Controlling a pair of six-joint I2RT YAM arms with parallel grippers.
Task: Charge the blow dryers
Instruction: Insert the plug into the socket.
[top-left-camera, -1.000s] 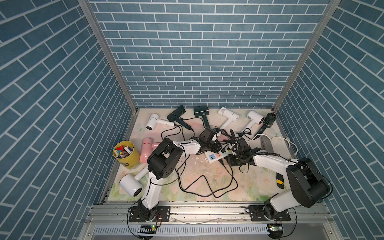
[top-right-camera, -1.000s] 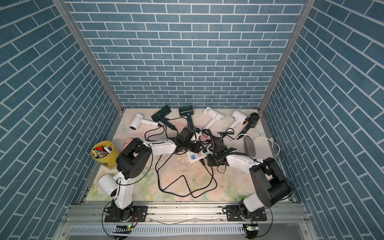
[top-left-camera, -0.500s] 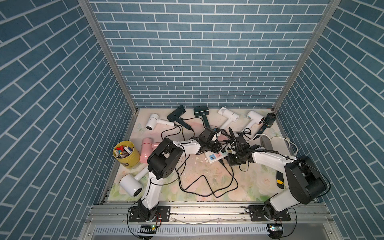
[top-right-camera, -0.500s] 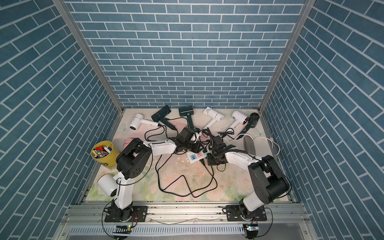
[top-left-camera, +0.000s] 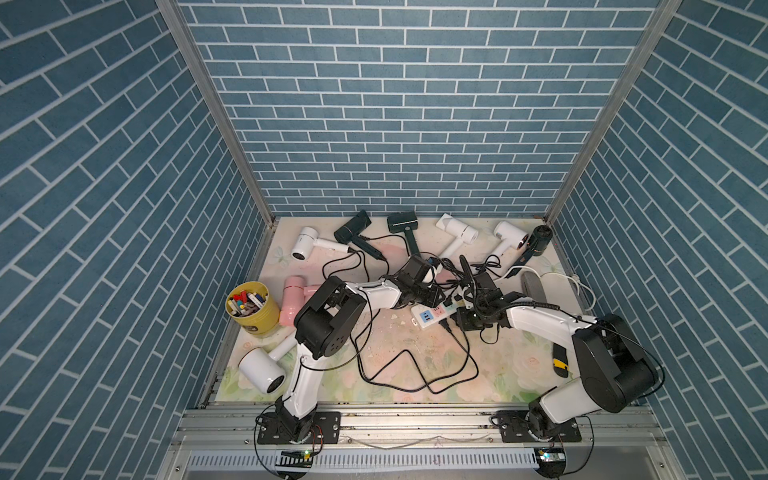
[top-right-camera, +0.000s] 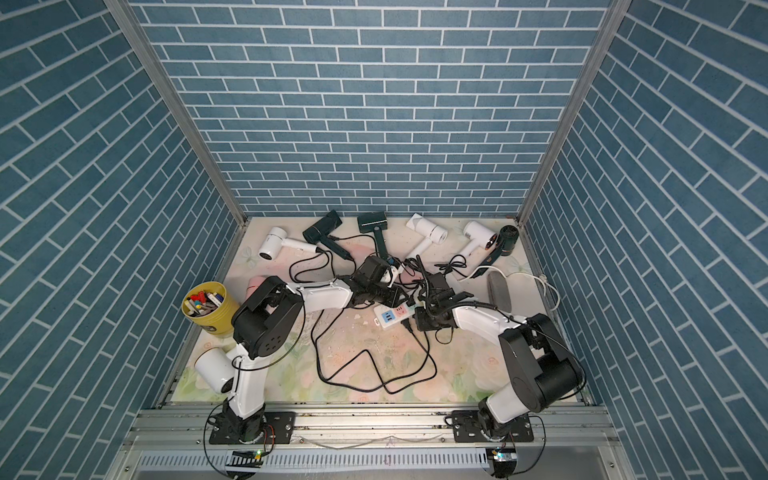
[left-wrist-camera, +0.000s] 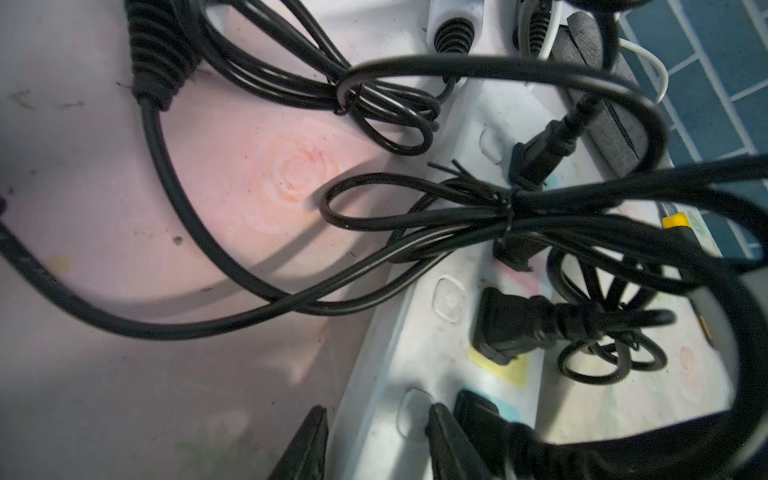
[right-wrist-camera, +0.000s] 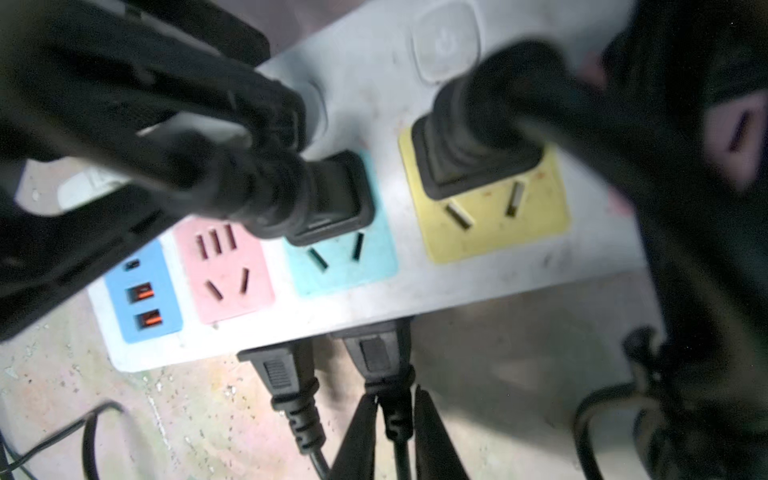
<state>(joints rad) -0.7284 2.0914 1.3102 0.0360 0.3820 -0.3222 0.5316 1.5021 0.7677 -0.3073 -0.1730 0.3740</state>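
Wide floral-printed tabletop (top-left-camera: 415, 357) inside a booth of blue brick-patterned walls. Reaching in from the near rail, the white-and-black left arm (top-left-camera: 374, 293) and the white-and-black right arm (top-left-camera: 540, 322), both bent low toward the middle and its tangle of black cords (top-left-camera: 415, 374). Hammer-shaped plastic blow dryers lying at the margins, clear of the working ground: along the far wall a white dryer (top-left-camera: 305, 245), a dark green dryer (top-left-camera: 353, 226), a squarer dark green dryer (top-left-camera: 402, 222), two further white dryers (top-left-camera: 457, 228) (top-left-camera: 509, 235) and a black dryer (top-left-camera: 540, 239); by the left edge a pink dryer (top-left-camera: 293, 291) and a large white dryer (top-left-camera: 262, 370). Centre stage in both top views, the white oblong power strip (top-left-camera: 428, 318) (top-right-camera: 390, 318) with coloured socket panels, lying flat within reach of both arms. Seen from the right wrist: a black plug (right-wrist-camera: 332, 195) seated in the teal panel, another black plug (right-wrist-camera: 469, 162) in the yellow panel, the pink panel (right-wrist-camera: 224, 270) free, two more black plugs butted against the strip's side wall. Close on the right gripper (right-wrist-camera: 395, 403): jaws a sliver apart either side of the cord behind one side plug (right-wrist-camera: 374, 353), grasping nothing, a stance suggesting a plug judged home. Close on the left gripper (left-wrist-camera: 376, 409): jaws half-parted astride the strip's long edge, one finger (left-wrist-camera: 440, 440) on the top face and one beside the wall, apparently a brace against sliding; clamped or merely resting, impossible to tell.
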